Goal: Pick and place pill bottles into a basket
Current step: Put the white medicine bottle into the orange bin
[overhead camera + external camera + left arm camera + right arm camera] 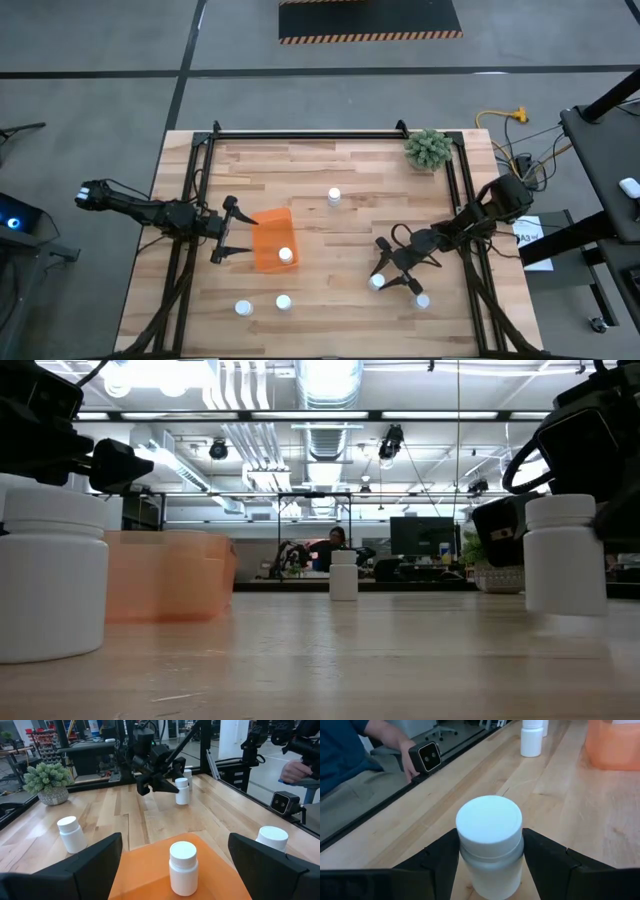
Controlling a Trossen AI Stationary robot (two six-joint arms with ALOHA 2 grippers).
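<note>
The left gripper (pixel 222 230) hovered at the table's (pixel 330 330) left side with its jaws spread wide, empty, just at the 9 o'clock side of the orange basket (pixel 268 234). One pill bottle (pixel 286 256) stood upright inside the basket, toward its 5 o'clock corner; the left wrist view showed it between the two dark fingers (pixel 85 865), untouched. Two more bottles (pixel 243 308) stood near the table's 6 o'clock edge, side by side but apart, below the basket. Another bottle (pixel 334 197) stood alone near the table's centre, toward 12 o'clock. A green fuzzy plant (pixel 428 149) sat at the 1 o'clock corner. The right gripper (pixel 381 281) was down at the 4 o'clock area, its jaws pinching a bottle (pixel 490 845) on both sides below the white cap, the bottle upright just off the wood. A last bottle (pixel 423 300) stood just beside it, toward 4 o'clock. A person's sleeve (pixel 345 750) showed beyond the table edge.
</note>
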